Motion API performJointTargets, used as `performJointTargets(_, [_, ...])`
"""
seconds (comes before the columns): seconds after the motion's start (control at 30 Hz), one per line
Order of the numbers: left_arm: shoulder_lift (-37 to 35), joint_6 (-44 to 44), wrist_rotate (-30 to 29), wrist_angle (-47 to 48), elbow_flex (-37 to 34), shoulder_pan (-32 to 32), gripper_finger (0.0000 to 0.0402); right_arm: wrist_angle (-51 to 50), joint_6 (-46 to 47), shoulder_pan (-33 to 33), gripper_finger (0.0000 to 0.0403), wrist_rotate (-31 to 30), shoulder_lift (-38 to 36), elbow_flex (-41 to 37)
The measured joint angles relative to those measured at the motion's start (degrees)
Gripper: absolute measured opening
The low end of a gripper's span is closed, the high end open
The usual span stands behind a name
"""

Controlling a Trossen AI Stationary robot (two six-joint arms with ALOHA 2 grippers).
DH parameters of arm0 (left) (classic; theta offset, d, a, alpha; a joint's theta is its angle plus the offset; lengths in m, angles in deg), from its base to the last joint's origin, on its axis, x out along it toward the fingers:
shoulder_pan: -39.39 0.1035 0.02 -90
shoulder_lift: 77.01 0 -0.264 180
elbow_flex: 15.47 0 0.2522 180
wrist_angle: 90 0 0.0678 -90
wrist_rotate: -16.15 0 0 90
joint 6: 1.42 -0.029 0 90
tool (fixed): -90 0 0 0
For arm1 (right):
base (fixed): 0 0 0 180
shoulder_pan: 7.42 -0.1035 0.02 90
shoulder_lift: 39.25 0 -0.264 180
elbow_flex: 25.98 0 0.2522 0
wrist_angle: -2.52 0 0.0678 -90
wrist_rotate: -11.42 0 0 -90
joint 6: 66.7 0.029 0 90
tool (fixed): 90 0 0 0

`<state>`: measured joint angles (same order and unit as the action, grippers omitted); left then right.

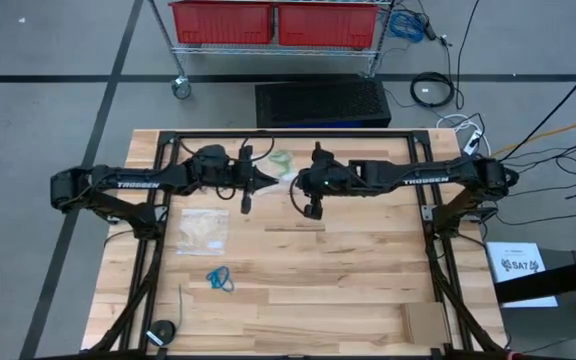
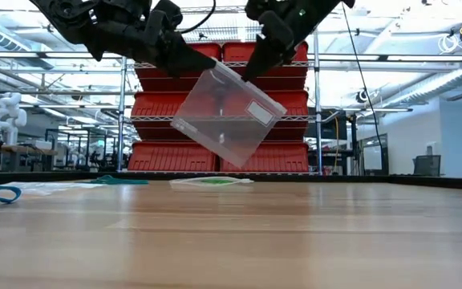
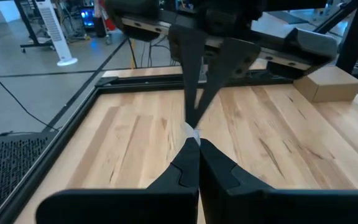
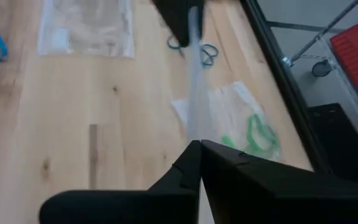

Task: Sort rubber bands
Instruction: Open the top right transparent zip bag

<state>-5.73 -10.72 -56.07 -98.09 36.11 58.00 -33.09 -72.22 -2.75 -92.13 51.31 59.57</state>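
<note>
- I have both arms over the far middle of the table (image 1: 298,300), holding one clear zip bag (image 2: 227,115) in the air between them, tilted, with a white label near its upper corner.
- My left gripper (image 2: 207,67) is pinched closed on one top corner of that bag; my right gripper (image 2: 249,71) is clamped shut partway along the top edge.
- Below the raised bag, a second clear bag (image 4: 241,121) lies flat on the table with the light green rubber bands (image 4: 258,135) on or in it; I cannot tell which.
- Dark teal rubber bands (image 4: 194,48) lie just beside that green cluster.
- Bright blue rubber bands (image 1: 219,278) lie well apart from the raised bag, just beside a third flat bag (image 1: 203,229).
</note>
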Motion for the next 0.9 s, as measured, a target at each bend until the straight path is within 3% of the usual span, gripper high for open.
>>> performJointTargets(0.2, [0.0, 0.0, 0.1, -0.1, 0.0, 0.0, 0.0, 2.2, -1.2, 1.1, 0.0, 0.3, 0.8, 0.0])
performJointTargets(0.37, [0.0, 0.0, 0.1, -1.0, 0.0, 0.0, 0.0, 3.4, -1.1, 1.8, 0.0, 5.1, 3.6, 0.0])
performJointTargets(0.57, [0.0, 1.5, 0.1, -1.6, 0.0, 0.0, 0.0, 7.3, 2.1, 2.5, 0.0005, 3.5, 7.7, 0.0])
performJointTargets(0.83, [0.0, 1.6, -3.1, -0.9, -2.0, -1.8, 0.0, 11.7, 7.9, 5.1, 0.0096, 3.2, 7.3, 0.0])
performJointTargets(0.9, [0.0, 1.5, -5.1, -0.9, -2.8, -2.0, 0.0, 12.4, 7.1, 5.1, 0.0116, 5.9, 7.3, 0.0])
